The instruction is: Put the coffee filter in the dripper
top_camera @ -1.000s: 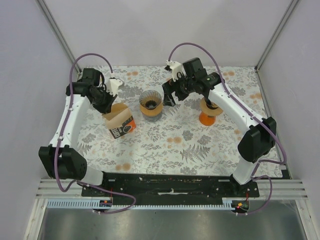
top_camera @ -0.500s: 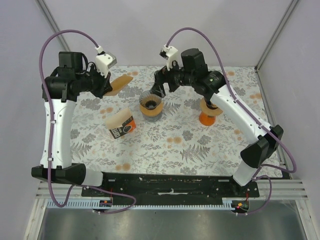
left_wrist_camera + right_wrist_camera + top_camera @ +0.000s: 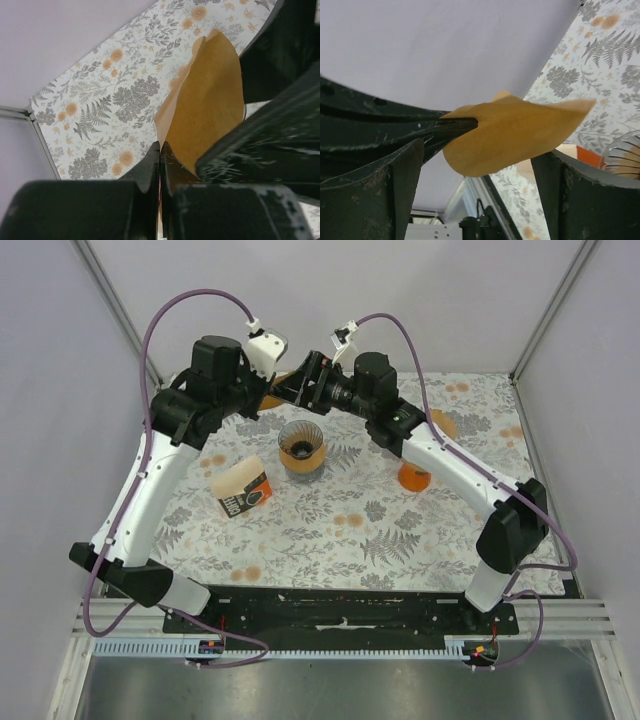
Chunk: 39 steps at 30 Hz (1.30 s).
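Note:
My left gripper is shut on a brown paper coffee filter, held in the air above the table's back. The filter also shows in the right wrist view, pinched at its left edge by the left fingers. My right gripper is open, its jaws on either side of the filter without touching it. The dripper, a clear ribbed cone with a dark bottom, stands on the table below and in front of both grippers; its rim shows in the right wrist view.
A brown filter package lies on the floral tablecloth left of the dripper. An orange stand stands to the right, partly hidden by the right arm. Grey walls close the back and sides.
The left gripper has lifted the filter out of the package and carried it up and right. The right gripper has swung left and up to meet it, its jaws around the filter.

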{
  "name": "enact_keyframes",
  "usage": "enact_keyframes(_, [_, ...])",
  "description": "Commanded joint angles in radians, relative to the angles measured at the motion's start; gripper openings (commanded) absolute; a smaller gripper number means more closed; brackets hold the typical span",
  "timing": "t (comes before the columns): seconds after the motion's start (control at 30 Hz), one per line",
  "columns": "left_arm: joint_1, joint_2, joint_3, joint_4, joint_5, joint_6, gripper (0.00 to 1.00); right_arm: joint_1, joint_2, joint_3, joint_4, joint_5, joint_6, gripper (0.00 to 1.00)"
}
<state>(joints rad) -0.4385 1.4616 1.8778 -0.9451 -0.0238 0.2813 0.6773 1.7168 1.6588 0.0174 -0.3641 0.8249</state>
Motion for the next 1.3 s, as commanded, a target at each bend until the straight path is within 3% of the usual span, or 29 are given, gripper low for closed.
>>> enact_keyframes(0.0, [-0.075,0.003,0.012,0.091,-0.197,-0.008,0.02,0.004,0.029,-0.005,0.188,0.014,0.23,0.91])
enact_keyframes(0.3, [-0.112,0.023,0.033,0.112,-0.223,-0.005,0.02,-0.005,0.052,-0.054,0.223,0.028,0.289,0.75])
enact_keyframes(0.33, [-0.117,0.023,0.037,0.108,-0.216,-0.007,0.02,-0.013,0.058,-0.057,0.223,0.033,0.296,0.69])
enact_keyframes(0.43, [-0.121,0.019,0.049,0.085,-0.173,-0.03,0.02,-0.042,0.06,-0.103,0.272,0.037,0.338,0.34])
enact_keyframes(0.6, [-0.117,0.008,0.076,0.069,-0.189,-0.05,0.02,-0.055,0.014,-0.099,0.181,0.146,0.177,0.01])
enact_keyframes(0.73, [-0.118,0.014,0.034,0.078,-0.189,-0.048,0.02,-0.055,-0.002,-0.044,0.071,0.192,-0.002,0.0])
enact_keyframes(0.87, [-0.117,0.029,0.007,0.095,-0.177,-0.053,0.02,-0.055,0.0,0.001,0.007,0.166,-0.078,0.0])
enact_keyframes(0.9, [-0.117,0.032,0.009,0.101,-0.177,-0.05,0.05,-0.055,-0.003,0.009,-0.013,0.169,-0.104,0.0])
enact_keyframes(1.0, [-0.117,0.046,0.015,0.124,-0.189,-0.037,0.38,-0.033,-0.016,0.042,-0.089,0.218,-0.2,0.0])
enact_keyframes(1.13, [-0.117,0.074,0.015,0.143,-0.185,-0.03,0.55,-0.012,-0.02,0.079,-0.138,0.249,-0.273,0.0])
enact_keyframes(1.27, [-0.118,0.094,0.006,0.152,-0.162,-0.042,0.65,0.008,-0.02,0.108,-0.18,0.292,-0.335,0.0])
